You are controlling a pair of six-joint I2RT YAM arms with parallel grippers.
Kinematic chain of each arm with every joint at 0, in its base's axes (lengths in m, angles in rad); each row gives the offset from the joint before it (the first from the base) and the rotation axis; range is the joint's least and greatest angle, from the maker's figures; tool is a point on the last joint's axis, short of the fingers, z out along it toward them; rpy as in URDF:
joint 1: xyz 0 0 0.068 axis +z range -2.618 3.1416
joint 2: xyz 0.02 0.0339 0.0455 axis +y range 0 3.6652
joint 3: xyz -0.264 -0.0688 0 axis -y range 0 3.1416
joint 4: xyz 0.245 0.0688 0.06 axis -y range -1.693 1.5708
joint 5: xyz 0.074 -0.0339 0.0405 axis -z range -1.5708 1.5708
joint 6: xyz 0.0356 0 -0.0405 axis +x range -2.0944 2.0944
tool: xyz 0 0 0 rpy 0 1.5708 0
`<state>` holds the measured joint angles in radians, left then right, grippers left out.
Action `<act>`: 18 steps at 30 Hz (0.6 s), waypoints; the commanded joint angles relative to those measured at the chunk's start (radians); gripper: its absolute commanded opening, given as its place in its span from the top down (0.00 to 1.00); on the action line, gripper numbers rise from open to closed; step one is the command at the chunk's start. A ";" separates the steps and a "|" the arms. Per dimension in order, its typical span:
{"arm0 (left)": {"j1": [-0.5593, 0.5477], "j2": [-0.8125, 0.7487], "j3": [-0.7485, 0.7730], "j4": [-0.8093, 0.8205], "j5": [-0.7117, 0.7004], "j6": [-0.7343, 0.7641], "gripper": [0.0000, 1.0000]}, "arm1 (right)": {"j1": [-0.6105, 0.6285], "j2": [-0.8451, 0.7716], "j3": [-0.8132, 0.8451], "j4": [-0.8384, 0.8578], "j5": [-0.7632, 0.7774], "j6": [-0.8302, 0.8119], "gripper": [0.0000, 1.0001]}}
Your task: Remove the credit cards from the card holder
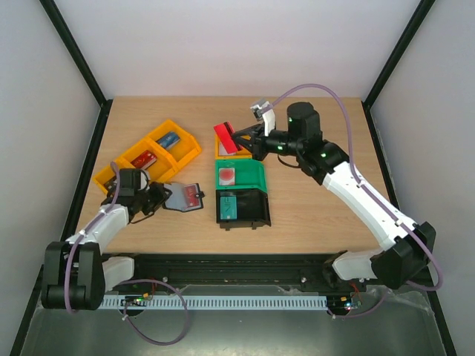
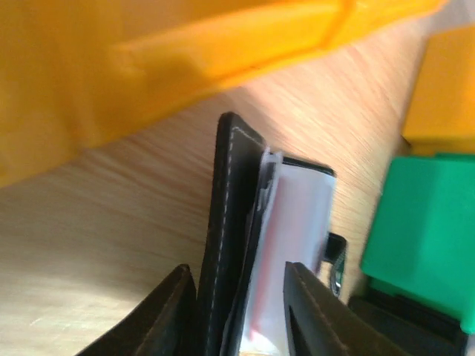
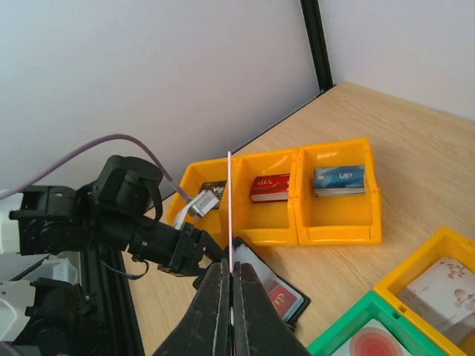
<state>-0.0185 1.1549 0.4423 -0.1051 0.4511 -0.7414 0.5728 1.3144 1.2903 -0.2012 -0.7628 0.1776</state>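
The card holder (image 1: 184,197) lies open on the table, left of centre, with a red credit card (image 1: 194,196) still in its pocket. My left gripper (image 1: 156,199) is at its left edge. In the left wrist view the raised black flap (image 2: 231,222) stands between the spread fingers, and a gap shows on the right side, so the left gripper (image 2: 239,268) is open. My right gripper (image 1: 239,137) is shut on another red credit card (image 1: 225,138), held above the small yellow bin. That credit card (image 3: 230,215) shows edge-on in the right wrist view, above the right gripper (image 3: 231,265).
A yellow three-compartment bin (image 1: 159,152) with card stacks stands at the left rear. In the middle, a small yellow bin (image 1: 231,150), a green bin (image 1: 239,176) and a black bin (image 1: 241,208) sit in a column. The table's edges have black frame posts.
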 commanded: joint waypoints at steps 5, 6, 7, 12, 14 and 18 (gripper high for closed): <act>0.006 -0.149 0.136 -0.353 -0.348 -0.025 0.45 | 0.097 0.087 0.156 -0.192 0.113 -0.165 0.98; 0.004 -0.184 0.150 -0.373 -0.374 -0.030 0.43 | 0.107 0.090 0.164 -0.204 0.125 -0.178 0.98; 0.003 -0.228 0.164 -0.392 -0.396 -0.034 0.42 | 0.117 0.090 0.170 -0.214 0.133 -0.190 0.98; 0.006 -0.385 0.274 -0.421 -0.434 0.085 0.36 | 0.188 0.088 0.186 -0.255 0.206 -0.263 0.98; 0.003 -0.427 0.305 -0.297 -0.295 0.285 0.39 | 0.233 0.077 0.176 -0.251 0.260 -0.315 0.98; -0.007 -0.555 0.323 -0.025 0.199 0.667 0.40 | 0.340 0.034 0.126 -0.205 0.377 -0.464 0.98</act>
<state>-0.0166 0.7002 0.7364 -0.3607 0.2272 -0.4767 0.8284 1.4048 1.4422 -0.4194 -0.5232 -0.1173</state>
